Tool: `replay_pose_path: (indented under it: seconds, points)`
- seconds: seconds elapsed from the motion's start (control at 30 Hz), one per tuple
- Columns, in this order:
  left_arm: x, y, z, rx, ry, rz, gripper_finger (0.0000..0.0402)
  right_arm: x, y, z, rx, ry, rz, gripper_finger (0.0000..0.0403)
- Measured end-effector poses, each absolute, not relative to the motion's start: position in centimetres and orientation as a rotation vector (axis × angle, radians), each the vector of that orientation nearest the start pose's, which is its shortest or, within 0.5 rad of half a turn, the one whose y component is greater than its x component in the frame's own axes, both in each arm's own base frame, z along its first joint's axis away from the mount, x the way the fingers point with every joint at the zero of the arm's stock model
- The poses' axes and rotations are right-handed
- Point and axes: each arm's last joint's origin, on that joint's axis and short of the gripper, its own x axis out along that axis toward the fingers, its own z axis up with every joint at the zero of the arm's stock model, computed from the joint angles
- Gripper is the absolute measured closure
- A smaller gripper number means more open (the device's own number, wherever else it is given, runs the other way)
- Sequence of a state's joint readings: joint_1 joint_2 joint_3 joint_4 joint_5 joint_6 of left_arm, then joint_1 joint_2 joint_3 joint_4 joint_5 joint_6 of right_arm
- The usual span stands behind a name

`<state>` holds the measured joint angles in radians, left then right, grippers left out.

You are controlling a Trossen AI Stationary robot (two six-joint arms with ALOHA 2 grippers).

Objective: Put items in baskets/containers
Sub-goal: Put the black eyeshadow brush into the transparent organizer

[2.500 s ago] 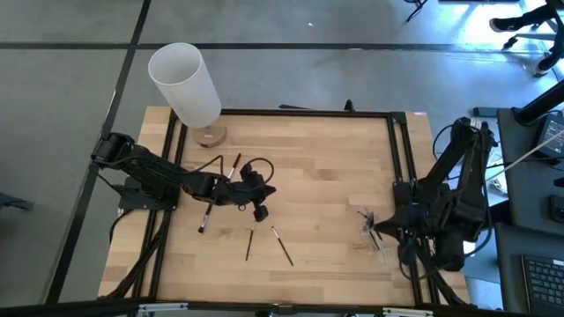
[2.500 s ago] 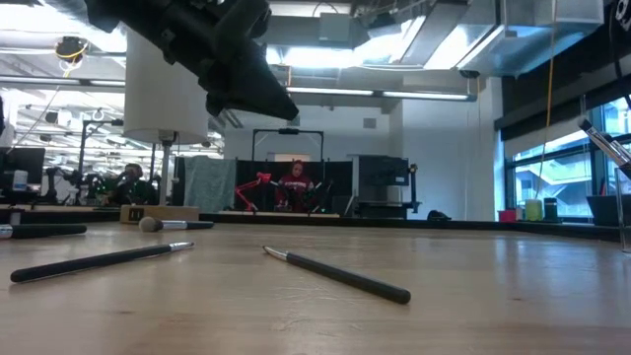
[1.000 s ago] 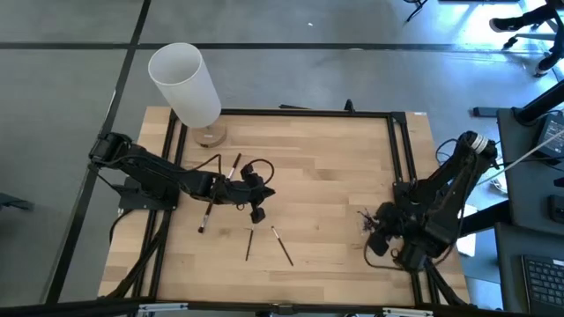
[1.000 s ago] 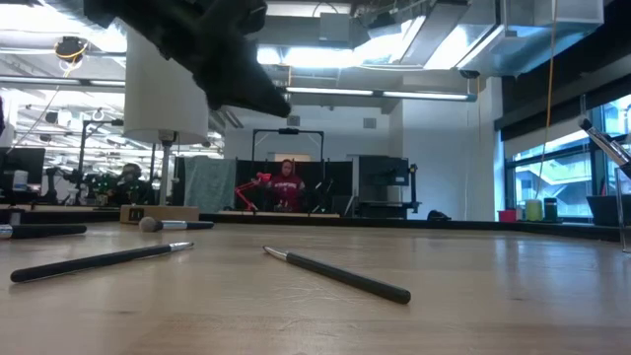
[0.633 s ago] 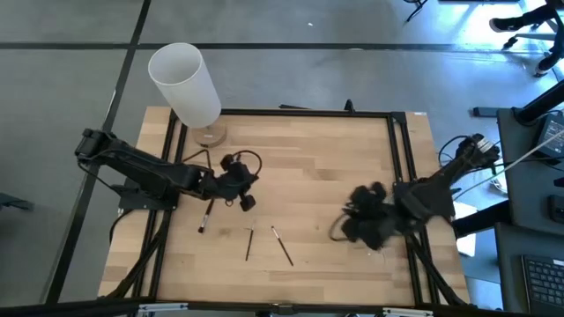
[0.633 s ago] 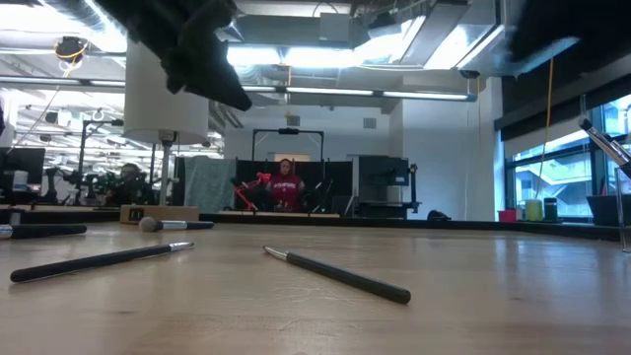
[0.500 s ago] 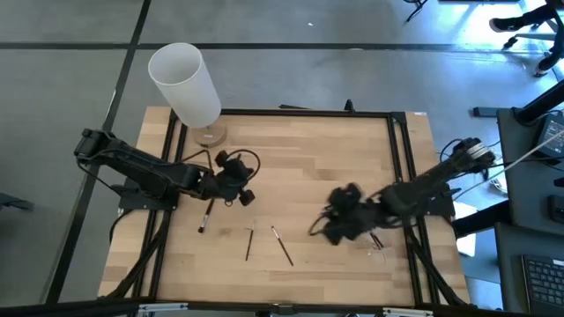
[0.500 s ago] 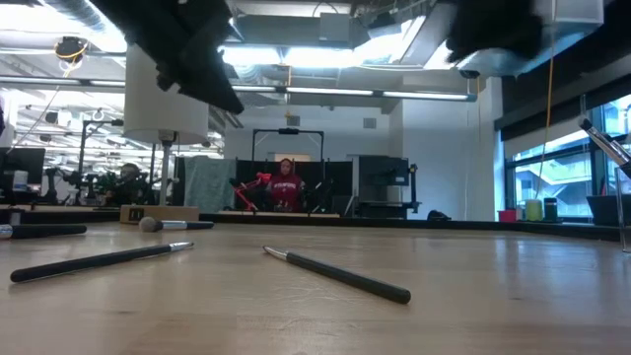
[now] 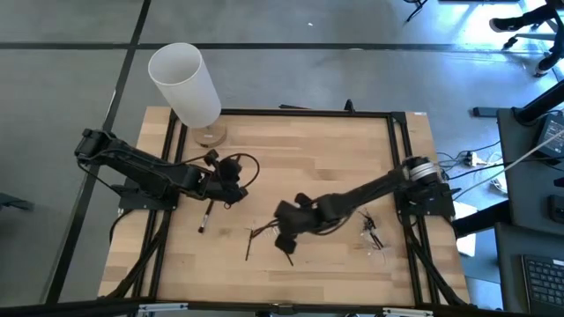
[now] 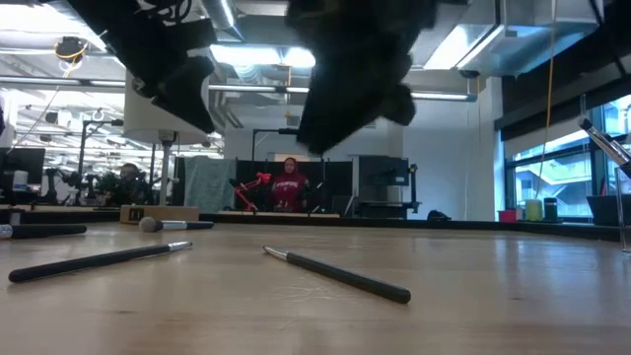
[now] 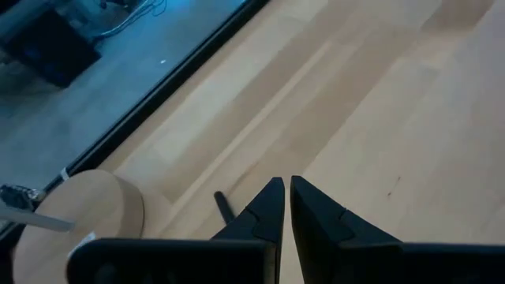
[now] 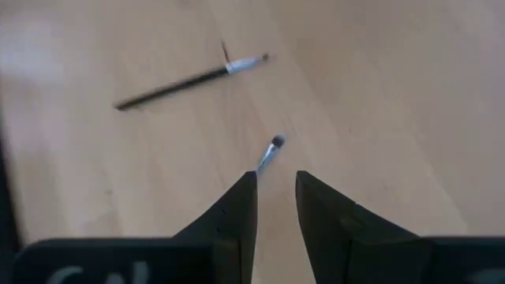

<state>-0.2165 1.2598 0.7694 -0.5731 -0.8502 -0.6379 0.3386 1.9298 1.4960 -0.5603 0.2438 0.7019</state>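
Right tool [image 9: 286, 238]: swung from the surface's right edge to centre, fingers parted, empty, above two brushes [image 9: 249, 242]. Left tool [image 9: 220, 185]: closed, empty. White cylinder [image 9: 184, 84] far-left. Brush-filled clear container [image 9: 374, 236] right. Low and high views show people.

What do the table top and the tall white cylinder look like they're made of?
Table top: pale wood planks, matte; grain and plank seams show. Tall white cylinder: smooth, matte, maybe plastic or paper; hard to tell. Its round base looks wooden.
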Motion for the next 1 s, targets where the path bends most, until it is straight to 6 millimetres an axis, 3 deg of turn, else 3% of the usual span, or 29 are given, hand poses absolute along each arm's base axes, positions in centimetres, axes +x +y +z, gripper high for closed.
replay_pose_path:
  seconds: [0.17, 0.33, 0.73, 1.0]
  points:
    - [22.5, -2.7, 21.6, -0.026, 0.701, 0.824, 0.0382, 41.7, 13.8, 20.1, 0.302, 1.056, -0.297, 0.0315]
    - [22.5, -2.7, 21.6, -0.026, 0.698, 0.826, 0.0382, 43.1, 14.2, 18.7, 0.277, 1.111, -0.314, 0.0315]
    - [22.5, -2.7, 21.6, -0.024, 0.694, 0.829, 0.0382, 43.7, 14.5, 17.7, 0.332, 1.071, -0.341, 0.0315]
    - [22.5, -2.7, 21.6, -0.04, 0.686, 0.833, 0.0382, 44.0, 14.8, 15.2, 0.341, 1.117, -0.378, 0.0315]
